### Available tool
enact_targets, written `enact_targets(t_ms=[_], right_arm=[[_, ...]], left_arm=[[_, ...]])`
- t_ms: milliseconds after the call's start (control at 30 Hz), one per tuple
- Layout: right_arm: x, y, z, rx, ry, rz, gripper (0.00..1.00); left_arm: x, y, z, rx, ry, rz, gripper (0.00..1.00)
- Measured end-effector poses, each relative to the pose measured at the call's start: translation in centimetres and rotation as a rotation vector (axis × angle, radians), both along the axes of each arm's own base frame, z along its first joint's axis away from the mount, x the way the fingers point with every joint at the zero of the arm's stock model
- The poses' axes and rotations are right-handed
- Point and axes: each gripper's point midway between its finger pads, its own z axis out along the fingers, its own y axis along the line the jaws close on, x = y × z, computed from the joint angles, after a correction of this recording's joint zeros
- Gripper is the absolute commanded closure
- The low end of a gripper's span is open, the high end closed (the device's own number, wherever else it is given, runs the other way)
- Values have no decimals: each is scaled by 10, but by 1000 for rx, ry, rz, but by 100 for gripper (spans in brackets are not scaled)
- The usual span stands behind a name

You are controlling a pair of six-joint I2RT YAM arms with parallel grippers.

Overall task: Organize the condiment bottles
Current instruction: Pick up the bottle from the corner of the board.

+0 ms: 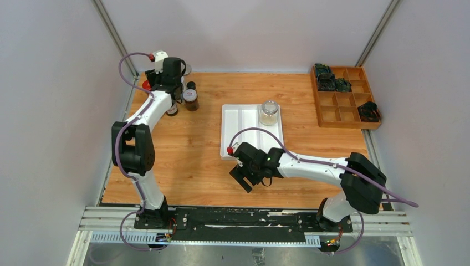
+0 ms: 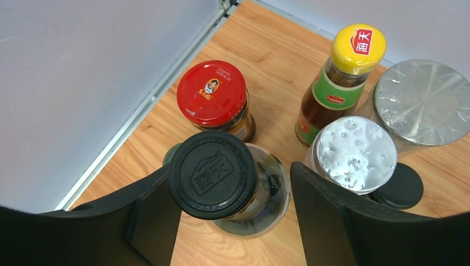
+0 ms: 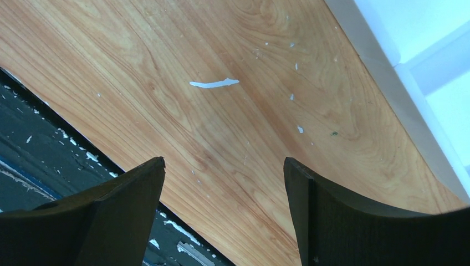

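**Left arm lines up on the black-capped bottle**

Most of the condiment bottles crowd the upper left corner of the bench [image 1: 194,155] in the overhead view. One clear jar [image 1: 269,112] already stands in the white tray [image 1: 233,130] at centre. The left end effector [image 2: 228,174] hangs spread wide around the black-capped bottle [image 2: 212,174], gripping nothing yet; I'd guess that bottle was chosen because it is the easiest to reach. The right end effector [image 3: 224,166] gapes empty over bare wood, presumably keeping clear.

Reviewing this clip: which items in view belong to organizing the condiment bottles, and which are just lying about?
Job in hand:
black-capped bottle, red-lidded jar, yellow-capped bottle, large silver-lidded jar, foil-topped jar, clear jar on the white tray.

Lying about:
wooden compartment box, dark objects inside it.
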Motion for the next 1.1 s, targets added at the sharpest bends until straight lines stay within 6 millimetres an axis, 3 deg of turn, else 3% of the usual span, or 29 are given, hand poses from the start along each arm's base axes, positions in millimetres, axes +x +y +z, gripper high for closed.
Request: enact_targets(t_ms=[367, 667, 767, 1000, 1100], right_arm=[[-6, 7, -11, -12, 12, 22, 16], [-7, 9, -16, -20, 19, 28, 16], [-8, 9, -19, -25, 22, 32, 16], [-8, 9, -21, -31, 25, 33, 16], [-8, 10, -22, -31, 25, 33, 16]], left_arm=[[4, 4, -1, 44, -39, -3, 29], [12, 7, 17, 73, -111, 8, 32], [14, 7, 19, 71, -129, 9, 45], [17, 6, 21, 66, -153, 0, 90], [17, 7, 21, 63, -156, -1, 96]])
